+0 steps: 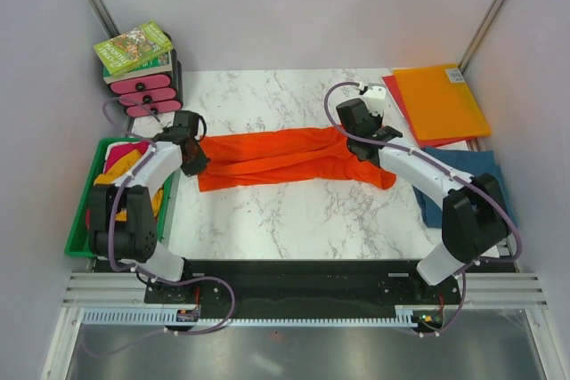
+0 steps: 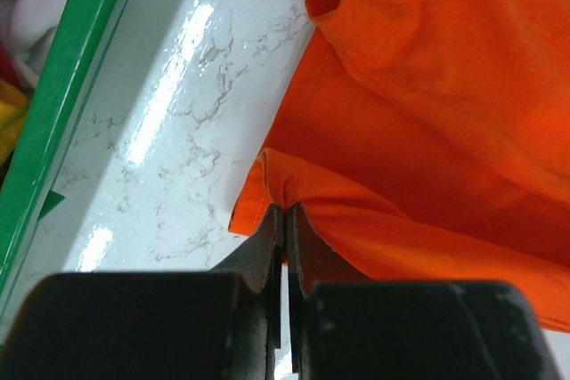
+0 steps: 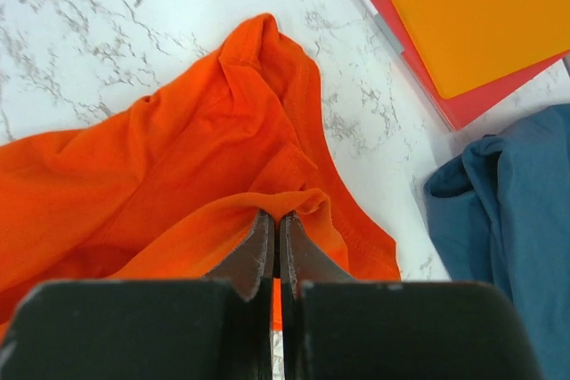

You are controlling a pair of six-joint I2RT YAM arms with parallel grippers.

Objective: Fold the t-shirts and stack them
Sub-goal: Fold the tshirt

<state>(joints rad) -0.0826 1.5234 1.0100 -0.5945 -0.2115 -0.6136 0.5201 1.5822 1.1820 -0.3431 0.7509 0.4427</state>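
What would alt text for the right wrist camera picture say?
The right gripper pinches a fold of an orange t-shirt lying on a white marble table. To the right lie a teal-blue t-shirt and, above it, an orange folder atop a red folder.

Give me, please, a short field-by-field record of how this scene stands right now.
orange t-shirt: spread lengthwise across the marble table, held at both ends
left tool: shut on the shirt's edge beside the green bin
right tool: shut on a fold at the opposite end
teal t-shirt: crumpled at the right, ungripped
orange folder: far right corner, lying on a red folder
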